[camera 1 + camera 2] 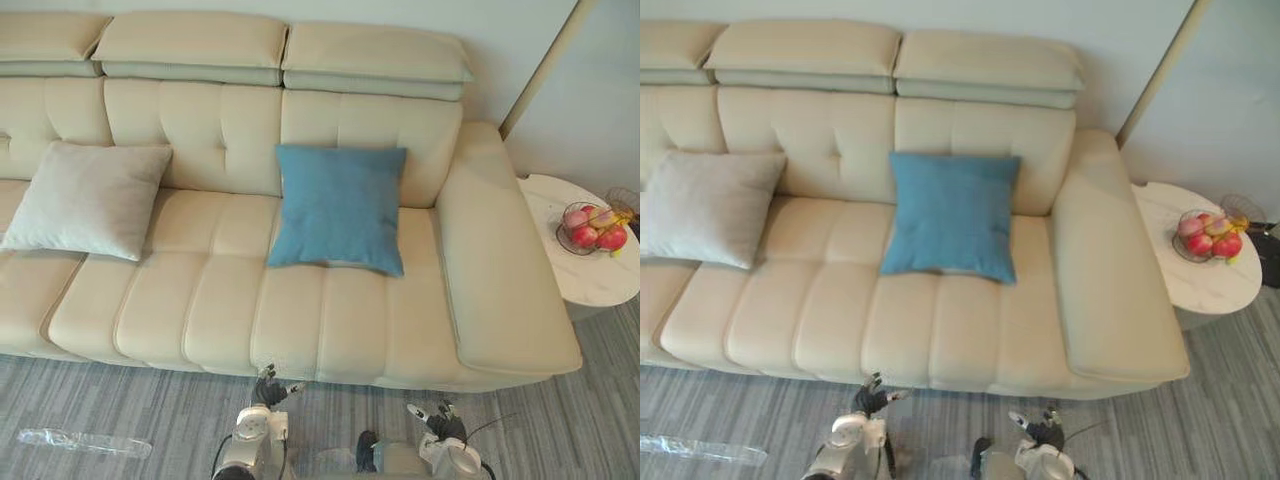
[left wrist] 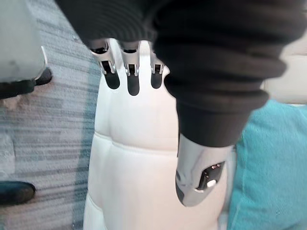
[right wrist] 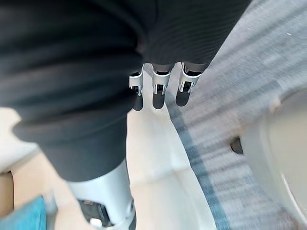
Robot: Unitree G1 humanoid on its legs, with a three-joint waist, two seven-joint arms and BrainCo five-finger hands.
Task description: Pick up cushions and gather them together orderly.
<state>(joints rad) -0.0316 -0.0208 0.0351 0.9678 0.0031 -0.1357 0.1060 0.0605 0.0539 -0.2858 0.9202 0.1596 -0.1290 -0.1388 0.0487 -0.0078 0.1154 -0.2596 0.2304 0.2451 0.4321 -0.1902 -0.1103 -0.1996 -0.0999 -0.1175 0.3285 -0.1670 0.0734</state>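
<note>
The blue cushion (image 1: 338,207) and grey cushion (image 1: 88,198) lean apart on the sofa (image 1: 300,310)

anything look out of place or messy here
A clear plastic strip lies on the floor before the sofa, to the left; it looks like litter. The grey cushion and blue cushion lean on its back, apart, the grey one tilted. Nothing looks spilled.

Both eye views look steeply down from the head onto the sofa (image 1: 200,300), sharing it. Wrist views look closely along left hand (image 2: 133,79) and right hand (image 3: 160,90) at its seat.
</note>
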